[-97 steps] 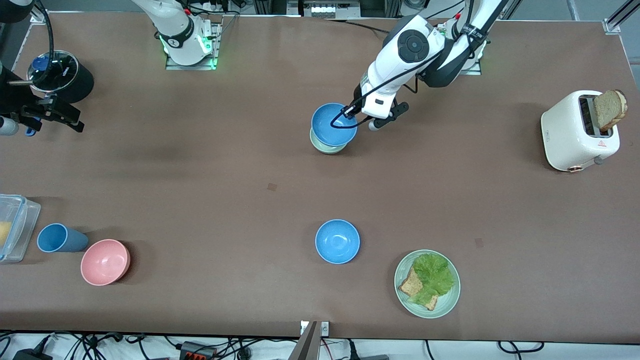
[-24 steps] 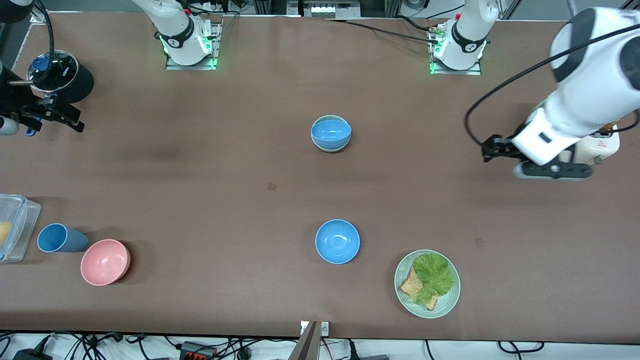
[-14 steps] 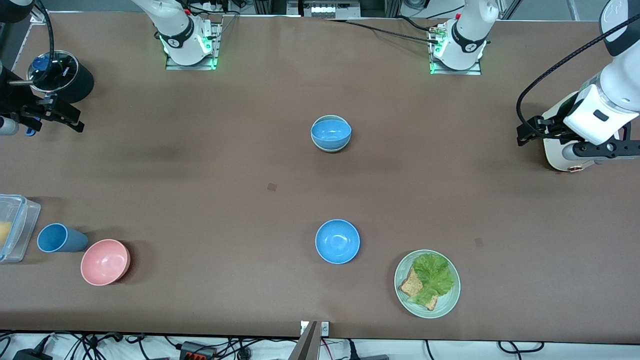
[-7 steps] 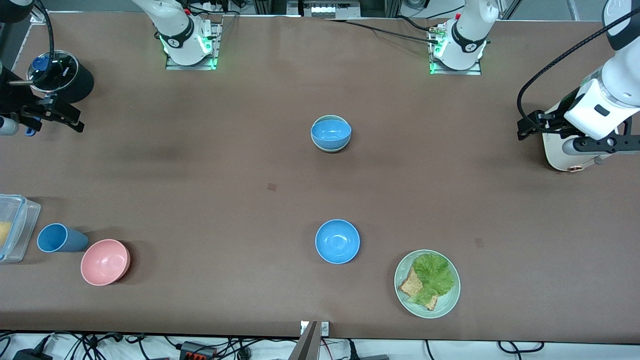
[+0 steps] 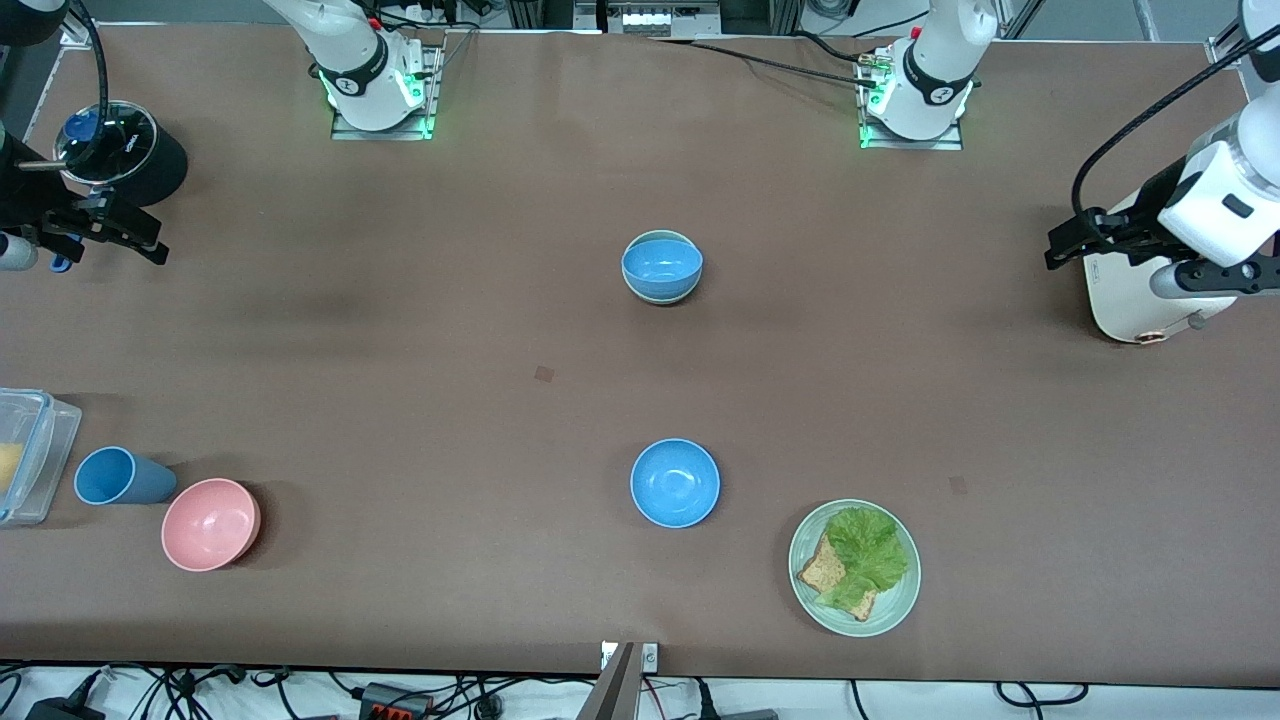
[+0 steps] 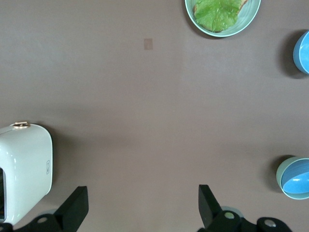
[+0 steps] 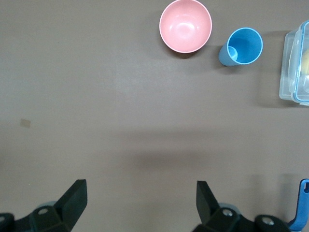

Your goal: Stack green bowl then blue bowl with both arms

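The pale green bowl (image 5: 648, 296) sits mid-table, nearer the arm bases, with a blue bowl (image 5: 661, 264) nested inside it; only the green rim shows. The stack also shows in the left wrist view, with the blue bowl (image 6: 299, 180) inside the green rim (image 6: 280, 173). A second blue bowl (image 5: 675, 483) sits alone, nearer the front camera, and shows in the left wrist view too (image 6: 304, 46). My left gripper (image 5: 1075, 240) is open and empty over the toaster end (image 6: 143, 212). My right gripper (image 5: 120, 235) is open and empty at the right arm's end (image 7: 140, 208).
A white toaster (image 5: 1130, 300) stands under the left gripper. A green plate (image 5: 900, 600) of lettuce and bread lies near the front edge. A pink bowl (image 5: 211, 524), blue cup (image 5: 118, 476) and clear container (image 5: 35, 450) sit at the right arm's end, with a black pot (image 5: 135, 150) farther back.
The left gripper let go of the blue bowl in the green bowl, then swung away to the toaster end, and is still drifting toward the bases. The right arm has not moved.
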`<action>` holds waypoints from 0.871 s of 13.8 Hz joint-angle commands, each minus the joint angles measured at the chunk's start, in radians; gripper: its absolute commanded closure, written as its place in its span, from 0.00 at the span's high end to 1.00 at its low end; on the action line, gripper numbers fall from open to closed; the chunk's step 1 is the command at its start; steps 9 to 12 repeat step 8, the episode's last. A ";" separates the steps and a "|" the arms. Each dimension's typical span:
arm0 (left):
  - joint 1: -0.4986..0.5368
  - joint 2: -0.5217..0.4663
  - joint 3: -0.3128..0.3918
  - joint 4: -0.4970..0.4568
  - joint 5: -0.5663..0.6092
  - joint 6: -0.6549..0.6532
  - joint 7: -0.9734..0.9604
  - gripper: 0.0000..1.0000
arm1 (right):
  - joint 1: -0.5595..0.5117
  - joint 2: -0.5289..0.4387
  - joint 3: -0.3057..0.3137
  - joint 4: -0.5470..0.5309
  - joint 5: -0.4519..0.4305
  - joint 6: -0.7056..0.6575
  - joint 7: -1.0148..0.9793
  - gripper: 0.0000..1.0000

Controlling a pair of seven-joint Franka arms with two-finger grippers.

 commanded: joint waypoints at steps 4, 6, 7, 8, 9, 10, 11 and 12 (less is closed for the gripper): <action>-0.007 0.018 0.008 0.041 -0.018 -0.046 0.026 1.00 | -0.005 0.002 0.002 0.014 0.000 -0.013 -0.008 1.00; -0.009 0.018 0.006 0.040 -0.018 -0.049 0.026 1.00 | -0.005 0.002 0.002 0.012 0.000 -0.013 -0.008 1.00; -0.009 0.018 0.006 0.041 -0.018 -0.052 0.027 1.00 | -0.005 0.002 0.002 0.014 0.000 -0.013 -0.008 1.00; -0.007 0.018 0.006 0.040 -0.020 -0.052 0.027 1.00 | -0.005 0.002 0.002 0.012 0.000 -0.013 -0.008 1.00; -0.007 0.018 0.006 0.040 -0.020 -0.052 0.027 1.00 | -0.005 0.002 0.002 0.012 0.000 -0.013 -0.008 1.00; -0.007 0.018 0.006 0.040 -0.020 -0.052 0.027 1.00 | -0.005 0.002 0.002 0.012 0.000 -0.013 -0.008 1.00; -0.007 0.018 0.006 0.040 -0.020 -0.052 0.027 1.00 | -0.005 0.002 0.002 0.012 0.000 -0.013 -0.008 1.00; -0.007 0.018 0.006 0.040 -0.020 -0.052 0.027 1.00 | -0.005 0.002 0.002 0.012 0.000 -0.013 -0.008 1.00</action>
